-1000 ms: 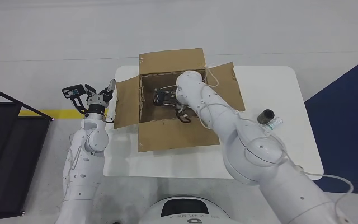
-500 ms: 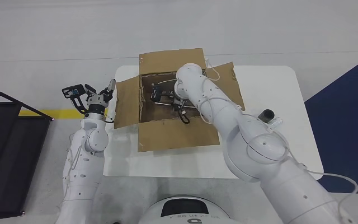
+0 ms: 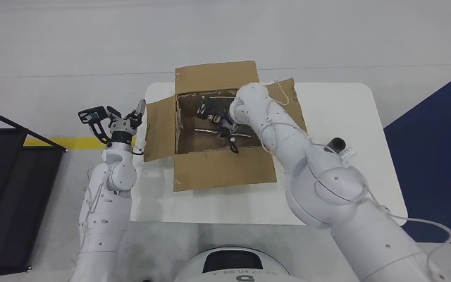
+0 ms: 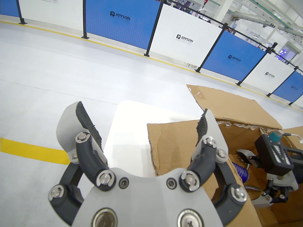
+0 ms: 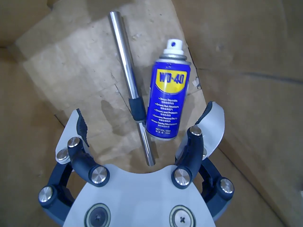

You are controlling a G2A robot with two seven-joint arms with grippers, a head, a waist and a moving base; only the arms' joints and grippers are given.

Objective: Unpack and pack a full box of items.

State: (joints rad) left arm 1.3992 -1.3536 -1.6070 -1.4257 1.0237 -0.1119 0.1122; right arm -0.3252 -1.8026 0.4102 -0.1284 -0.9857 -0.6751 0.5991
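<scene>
Right hand (image 5: 146,111) opened fully inside the brown cardboard box (image 3: 211,83), released, over a blue spray can (image 5: 168,90) and a shiny steel rod (image 5: 125,64); left hand (image 4: 143,111) stayed released outside.

The bench (image 3: 331,113) is viewed from overhead. The box (image 3: 215,77), at 12 o'clock, is shared: seen sideways from the left wrist, closely downward from the right.

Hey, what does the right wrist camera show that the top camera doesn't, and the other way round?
Right wrist view: a blue spray can and a steel rod side by side on the floor of the box, below the open right gripper. Top view: the white table, a dark cylinder on it beside the box, and the left gripper past the table's edge. Both: the open box.
</scene>
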